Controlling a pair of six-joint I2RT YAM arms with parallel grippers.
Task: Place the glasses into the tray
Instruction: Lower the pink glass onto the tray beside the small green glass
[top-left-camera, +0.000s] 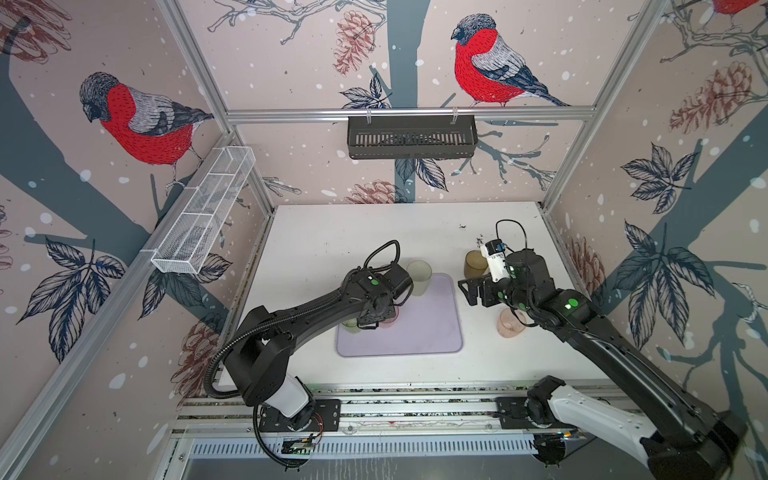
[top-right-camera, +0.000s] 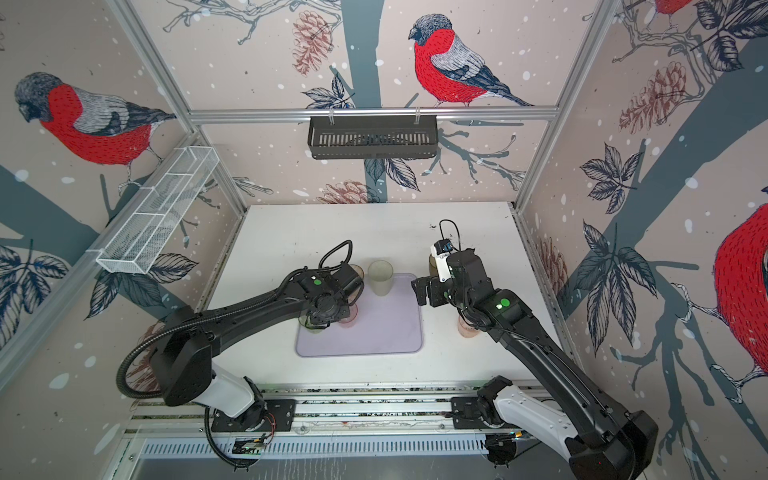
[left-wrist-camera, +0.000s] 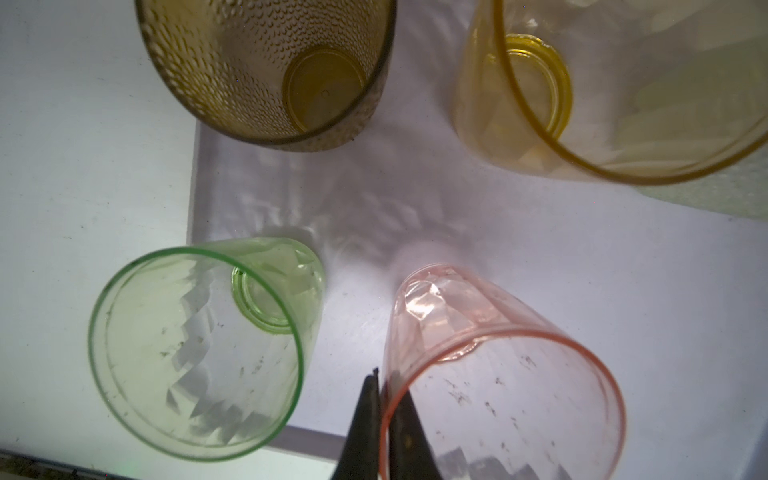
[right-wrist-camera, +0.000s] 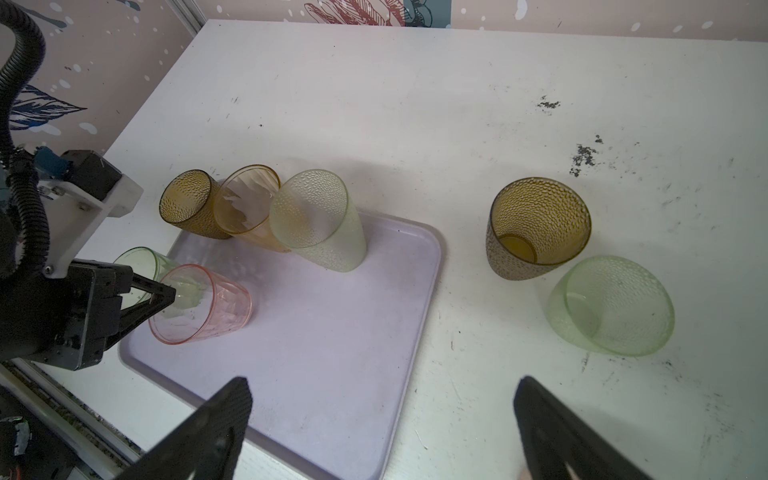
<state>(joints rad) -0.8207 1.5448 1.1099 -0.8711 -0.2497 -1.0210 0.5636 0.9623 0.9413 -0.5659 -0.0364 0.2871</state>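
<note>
We hold pink glass (left-wrist-camera: 498, 374) by rim in left gripper (left-wrist-camera: 384, 399), within tray (right-wrist-camera: 332, 332); right gripper (right-wrist-camera: 384, 386) gapes empty. We seat base flat, release, lift straight, clear of green glass (left-wrist-camera: 195, 353).

Left tool (left-wrist-camera: 380, 386) pinches the rim of the pink glass (left-wrist-camera: 498, 374) on the lilac tray (left-wrist-camera: 540, 249), green glass (left-wrist-camera: 199, 345) alongside.

Finding: no text, label, brand, number or sign can be read in any view. In a top view, the white camera housing (top-left-camera: 494, 261) on the right arm's wrist carries small dark marks, too small to make out.
</note>
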